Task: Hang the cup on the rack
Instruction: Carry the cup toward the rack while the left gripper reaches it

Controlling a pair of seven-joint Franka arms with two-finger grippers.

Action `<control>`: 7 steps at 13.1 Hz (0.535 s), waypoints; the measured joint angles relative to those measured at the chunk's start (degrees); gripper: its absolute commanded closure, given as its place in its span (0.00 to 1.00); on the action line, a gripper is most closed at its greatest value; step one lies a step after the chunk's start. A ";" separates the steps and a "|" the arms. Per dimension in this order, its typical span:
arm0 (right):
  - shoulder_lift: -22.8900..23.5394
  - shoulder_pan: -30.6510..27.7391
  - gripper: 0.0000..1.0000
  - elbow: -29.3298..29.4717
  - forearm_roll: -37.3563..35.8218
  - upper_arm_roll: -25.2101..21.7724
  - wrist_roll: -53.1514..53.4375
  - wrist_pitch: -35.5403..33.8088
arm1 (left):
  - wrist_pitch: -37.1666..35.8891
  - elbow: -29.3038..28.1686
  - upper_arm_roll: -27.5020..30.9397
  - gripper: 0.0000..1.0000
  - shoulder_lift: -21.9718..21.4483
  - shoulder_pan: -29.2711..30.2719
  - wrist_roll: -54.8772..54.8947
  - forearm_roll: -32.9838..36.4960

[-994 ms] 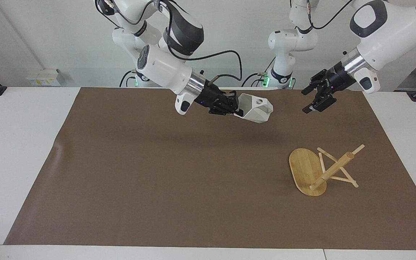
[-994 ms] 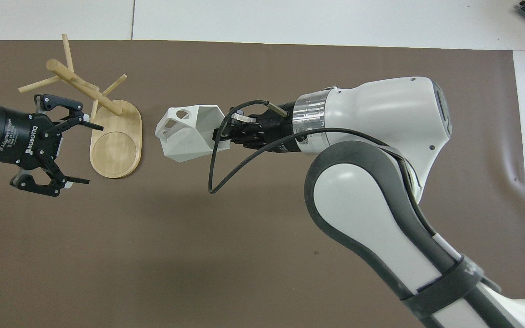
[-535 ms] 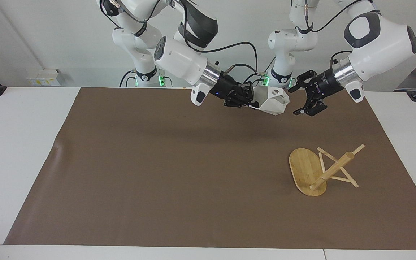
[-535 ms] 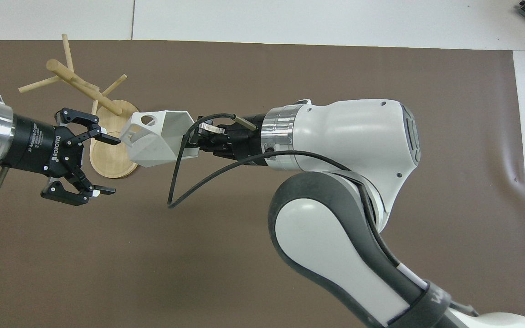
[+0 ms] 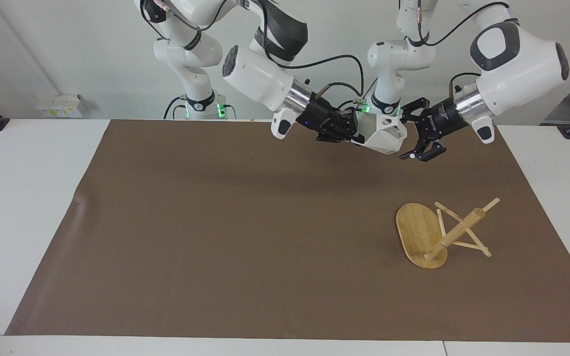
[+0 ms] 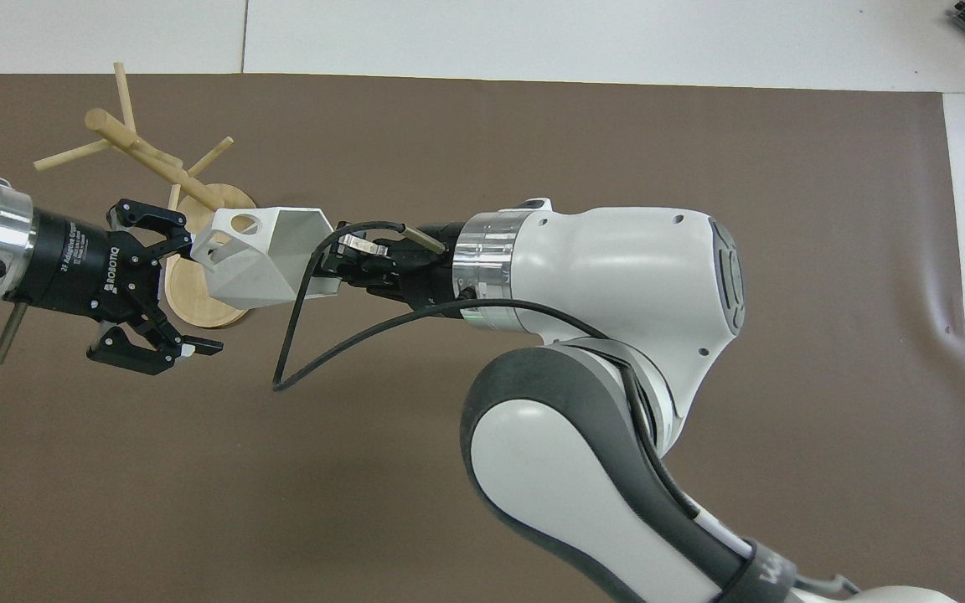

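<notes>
My right fingers [image 5: 353,136] were clamped on the cup's [image 5: 383,135] rim, holding it on its side in the air over the brown mat [image 5: 215,222]. My left fingers [image 5: 416,138] were spread wide just beside the cup's handle end. Farther out, the rack [image 5: 438,235] stood on the tabletop [image 5: 18,198] toward my left arm's end.

Table [image 5: 32,207]: white top, seam line near the edge farthest from the robots.
Mat [image 5: 245,237]: brown sheet covering most of the table; one wrinkle at its edge.
Wall [image 5: 67,44]: plain white.
Socket box [image 5: 60,105]: white, mounted low on the wall.
</notes>
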 measured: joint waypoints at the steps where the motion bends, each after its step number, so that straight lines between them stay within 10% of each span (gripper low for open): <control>1: 0.05 0.00 1.00 -0.15 0.00 0.47 0.21 1.05 | 0.00 0.00 -0.04 0.00 0.01 -0.08 -0.05 -0.17; 7: 0.88 0.32 1.00 -1.10 0.00 1.10 0.59 3.12 | 0.54 0.67 -0.89 0.00 0.00 -0.09 -0.32 -0.81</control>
